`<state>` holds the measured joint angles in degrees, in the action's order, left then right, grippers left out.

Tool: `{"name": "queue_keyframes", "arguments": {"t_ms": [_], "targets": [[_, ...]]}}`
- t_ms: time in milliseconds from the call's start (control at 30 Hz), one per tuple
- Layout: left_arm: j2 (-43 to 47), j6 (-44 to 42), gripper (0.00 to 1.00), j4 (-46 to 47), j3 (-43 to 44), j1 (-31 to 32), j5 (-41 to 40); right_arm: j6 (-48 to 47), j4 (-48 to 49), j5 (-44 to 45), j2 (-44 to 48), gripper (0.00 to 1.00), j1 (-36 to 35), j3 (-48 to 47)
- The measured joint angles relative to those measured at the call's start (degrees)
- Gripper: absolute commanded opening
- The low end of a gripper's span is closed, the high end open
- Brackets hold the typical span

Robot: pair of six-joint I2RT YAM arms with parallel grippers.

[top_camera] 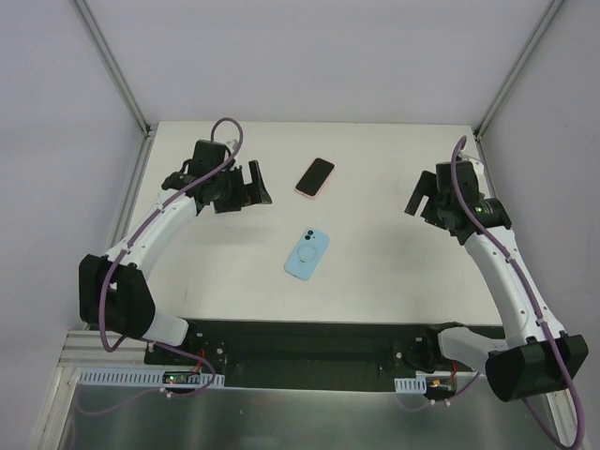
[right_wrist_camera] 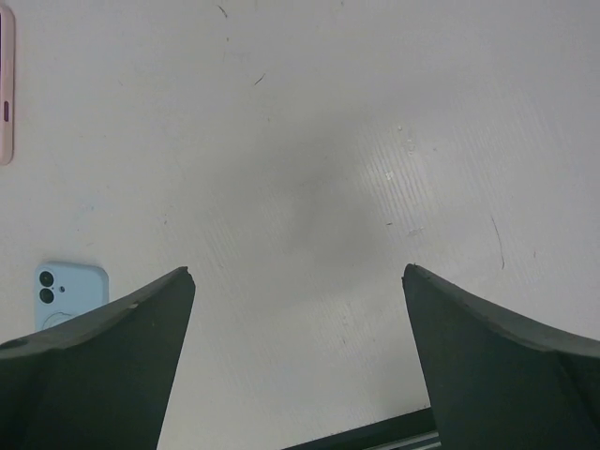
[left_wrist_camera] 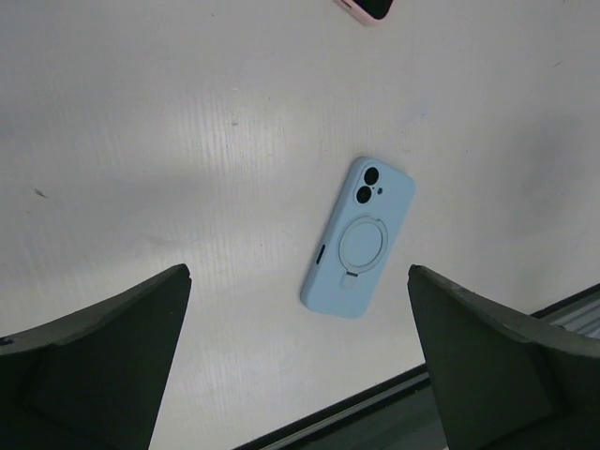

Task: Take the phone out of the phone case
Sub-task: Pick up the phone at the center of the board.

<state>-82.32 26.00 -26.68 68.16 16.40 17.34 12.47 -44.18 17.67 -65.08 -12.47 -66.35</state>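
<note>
A light blue phone case point(top_camera: 307, 254) with a ring on its back lies back-up at the middle of the table; two dark camera lenses show in its cutout. It also shows in the left wrist view point(left_wrist_camera: 359, 236) and at the left edge of the right wrist view point(right_wrist_camera: 70, 295). A pink-edged phone point(top_camera: 315, 177) with a black screen lies face-up farther back, apart from the case. My left gripper point(top_camera: 247, 187) is open and empty, held above the table left of both point(left_wrist_camera: 298, 272). My right gripper point(top_camera: 417, 198) is open and empty at the right point(right_wrist_camera: 297, 271).
The white table point(top_camera: 394, 272) has a black rail along its near edge point(top_camera: 309, 337). Metal frame posts rise at the back corners point(top_camera: 122, 84). The pink-edged phone shows at the top edge of the left wrist view point(left_wrist_camera: 367, 7) and the left edge of the right wrist view point(right_wrist_camera: 5, 84).
</note>
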Motion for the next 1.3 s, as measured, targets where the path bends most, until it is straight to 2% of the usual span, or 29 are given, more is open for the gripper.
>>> {"name": "queue_keyframes", "arguments": {"t_ms": [167, 367, 467, 667, 967, 1167, 1300], "targets": [[0.9, 0.2, 0.99, 1.5, -0.2, -0.1, -4.5, -0.1, 0.1, 0.1, 1.6, 0.96, 0.0, 0.0], [-0.9, -0.2, 0.99, 0.9, 1.7, -2.2, -4.8, -0.1, 0.2, -0.2, 2.5, 0.96, 0.0, 0.0], [-6.6, -1.7, 0.99, -0.2, 8.2, -2.2, -4.5, -0.1, 0.4, -0.6, 2.8, 0.96, 0.0, 0.4], [-24.9, -7.9, 0.99, -4.3, 30.2, -0.7, -5.8, 0.3, 0.9, -2.2, 4.8, 0.96, -1.2, 2.7], [-45.8, -14.5, 0.99, -9.3, 53.4, 4.4, -5.4, 1.7, 1.1, -2.6, 6.3, 0.96, -4.6, 3.5], [-56.9, -14.9, 0.99, -9.8, 62.6, 6.1, -3.6, 2.8, 1.0, -2.6, 6.3, 0.96, -5.8, 4.2], [-61.9, -13.0, 0.99, -9.9, 64.2, 6.1, -1.3, 3.6, 0.8, -2.5, 6.6, 0.96, -6.4, 4.5]]}}
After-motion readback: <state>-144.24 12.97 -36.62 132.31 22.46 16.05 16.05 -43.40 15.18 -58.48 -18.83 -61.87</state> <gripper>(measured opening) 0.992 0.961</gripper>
